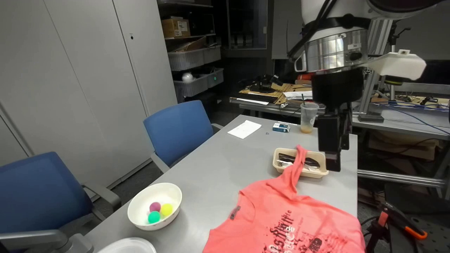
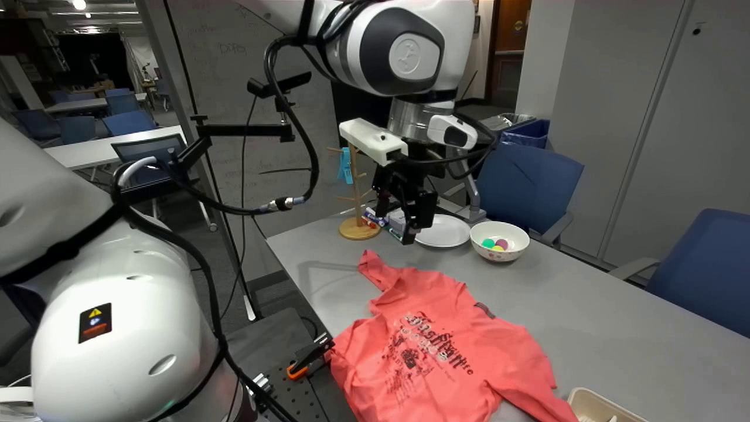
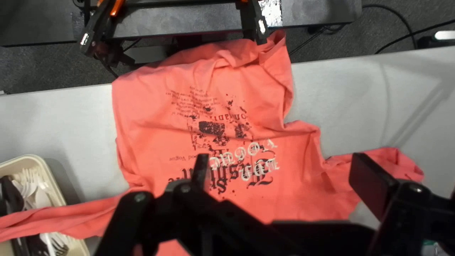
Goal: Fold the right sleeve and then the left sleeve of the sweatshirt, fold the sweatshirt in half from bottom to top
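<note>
The coral sweatshirt (image 1: 299,214) lies spread on the table, lettering up; it also shows in an exterior view (image 2: 433,328) and the wrist view (image 3: 153,117). Its lower hem passes the table edge. One sleeve (image 1: 298,167) stretches across a tan tray; it also shows in the wrist view (image 3: 46,218). The opposite sleeve (image 2: 378,271) sticks out, slightly crumpled, and shows in the wrist view (image 3: 387,165). My gripper (image 3: 280,163) is open and empty above the sweatshirt. It hangs high over the table in both exterior views (image 1: 338,154) (image 2: 398,223).
The tan tray (image 1: 279,165) holds black and white cutlery. A white bowl (image 1: 135,211) holds colored balls. A white plate (image 2: 445,237) and wooden stand (image 2: 358,230) are near the table end. Black clamps (image 3: 254,21) sit by the hem. A cup (image 1: 308,116) stands farther off.
</note>
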`<state>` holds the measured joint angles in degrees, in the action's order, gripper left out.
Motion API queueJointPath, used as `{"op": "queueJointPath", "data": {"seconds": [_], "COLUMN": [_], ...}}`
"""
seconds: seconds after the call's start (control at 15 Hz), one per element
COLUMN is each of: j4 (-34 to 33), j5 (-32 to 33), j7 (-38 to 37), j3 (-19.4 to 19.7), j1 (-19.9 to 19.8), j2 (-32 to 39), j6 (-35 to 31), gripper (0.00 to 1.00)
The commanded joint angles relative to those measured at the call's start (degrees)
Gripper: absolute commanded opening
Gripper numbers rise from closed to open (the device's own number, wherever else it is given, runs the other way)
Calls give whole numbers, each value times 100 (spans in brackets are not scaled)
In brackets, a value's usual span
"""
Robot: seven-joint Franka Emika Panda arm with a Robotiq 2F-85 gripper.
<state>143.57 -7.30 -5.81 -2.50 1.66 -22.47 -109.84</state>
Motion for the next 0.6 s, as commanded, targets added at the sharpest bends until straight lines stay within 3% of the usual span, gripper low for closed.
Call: {"op": "queueJointPath", "data": {"seconds": [0.0, 0.4, 0.53], "j4": [-186, -357, -268], "j5": [209, 447, 360], "j7": [-304, -1062, -791], "j3": [214, 375, 417], "j1": [-385, -885, -813], "j2": [54, 135, 97], "j6": [-184, -833, -700], "gripper": [100, 100, 100]}}
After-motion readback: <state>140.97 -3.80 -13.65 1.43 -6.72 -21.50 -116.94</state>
